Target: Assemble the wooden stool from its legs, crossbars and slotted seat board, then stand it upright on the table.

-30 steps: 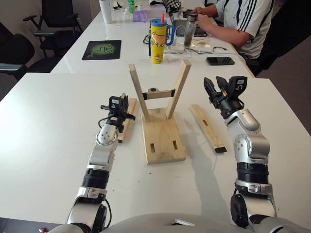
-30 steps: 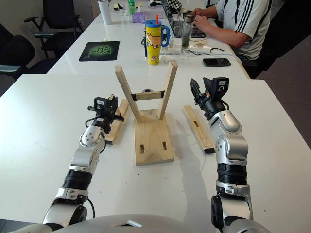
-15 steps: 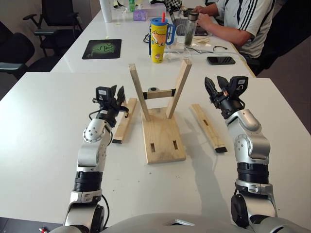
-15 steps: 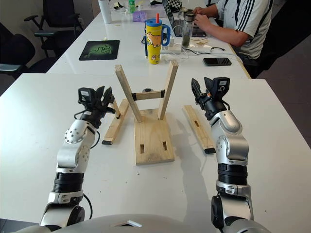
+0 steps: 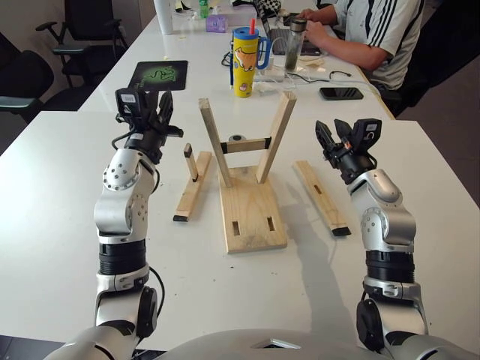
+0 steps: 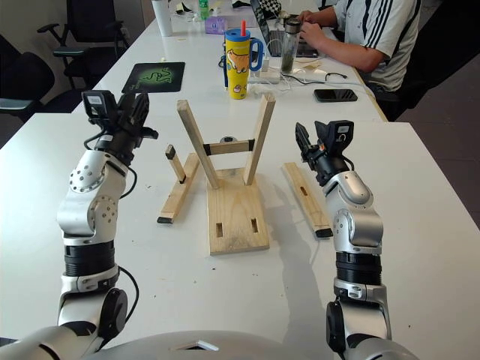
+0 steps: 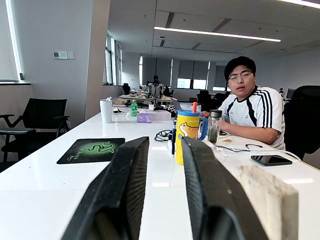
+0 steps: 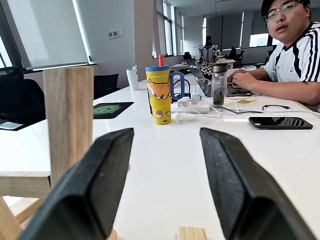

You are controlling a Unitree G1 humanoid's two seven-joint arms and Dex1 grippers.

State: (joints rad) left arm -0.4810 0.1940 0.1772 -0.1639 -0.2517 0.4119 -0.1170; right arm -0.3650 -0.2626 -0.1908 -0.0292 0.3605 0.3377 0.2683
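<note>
**Q:** How far along is the stool?

**A:** About halfway, by the look of it. The seat board (image 5: 251,214) lies flat on the white table (image 5: 60,187). Two upright legs (image 5: 213,142) rise from its far end, leaning apart and joined by a dark-tipped crossbar (image 5: 246,145).

**Q:** And what is left?

**A:** The two slots (image 5: 235,227) at the board's near end are bare. One loose leg (image 5: 191,193) lies on the table just beside the board on the robot's left. A short bar (image 5: 190,160) tilts up from near its middle, and whether that bar is seated in the leg cannot be told. A second loose leg (image 5: 321,196) lies flat on the right, a little apart from the board. Both would have to go into the slots, likely with a crossbar between them, before the stool can be turned over onto its feet.

**Q:** Where are the arms?

**A:** Neither touches wood. The left end effector (image 5: 160,109) is raised above the table, beyond and to the left of the left-hand loose leg. Its fingers are parted by a narrow gap with nothing between them. The right end effector (image 5: 328,126) hovers near the far end of the second loose leg, fingers partly open and empty.
</note>
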